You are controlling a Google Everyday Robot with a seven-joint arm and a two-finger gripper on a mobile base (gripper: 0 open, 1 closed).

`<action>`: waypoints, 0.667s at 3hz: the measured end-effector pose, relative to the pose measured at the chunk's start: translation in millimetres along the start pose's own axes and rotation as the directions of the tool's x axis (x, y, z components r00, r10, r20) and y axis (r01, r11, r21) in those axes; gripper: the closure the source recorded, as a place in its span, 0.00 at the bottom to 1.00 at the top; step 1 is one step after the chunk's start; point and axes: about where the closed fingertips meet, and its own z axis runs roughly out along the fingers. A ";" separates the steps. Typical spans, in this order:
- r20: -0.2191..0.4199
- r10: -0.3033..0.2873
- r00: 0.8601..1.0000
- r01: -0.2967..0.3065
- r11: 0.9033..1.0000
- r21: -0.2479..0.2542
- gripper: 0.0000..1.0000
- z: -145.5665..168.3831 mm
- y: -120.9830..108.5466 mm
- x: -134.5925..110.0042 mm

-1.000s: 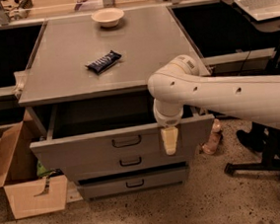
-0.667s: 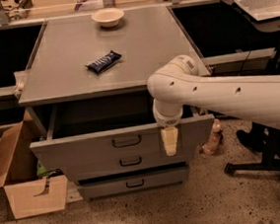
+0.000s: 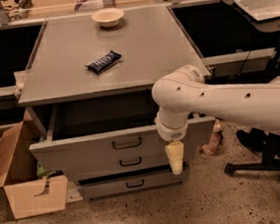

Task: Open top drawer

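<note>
The top drawer point(image 3: 79, 150) of the grey cabinet stands pulled out, and its dark inside shows under the cabinet top. Its small dark loop handle point(image 3: 127, 143) sits at the centre of the front. My gripper point(image 3: 175, 164) hangs from the white arm point(image 3: 218, 101) and points down in front of the right part of the drawer front, right of the handle and not on it. It holds nothing that I can see. The two lower drawers point(image 3: 130, 161) point(image 3: 135, 183) sit further in.
A dark snack bar point(image 3: 103, 61) and a cream bowl point(image 3: 107, 16) lie on the cabinet top point(image 3: 143, 44). An open cardboard box point(image 3: 31, 196) stands on the floor at the left. A chair base point(image 3: 264, 164) and a laptop desk point(image 3: 263, 0) are at the right.
</note>
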 end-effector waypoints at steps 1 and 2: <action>0.002 -0.005 1.000 0.005 1.000 -0.021 0.20 -2.3 8.6 -0.5; 0.002 -0.005 1.000 0.005 1.000 -0.021 0.49 -9.2 8.0 -1.0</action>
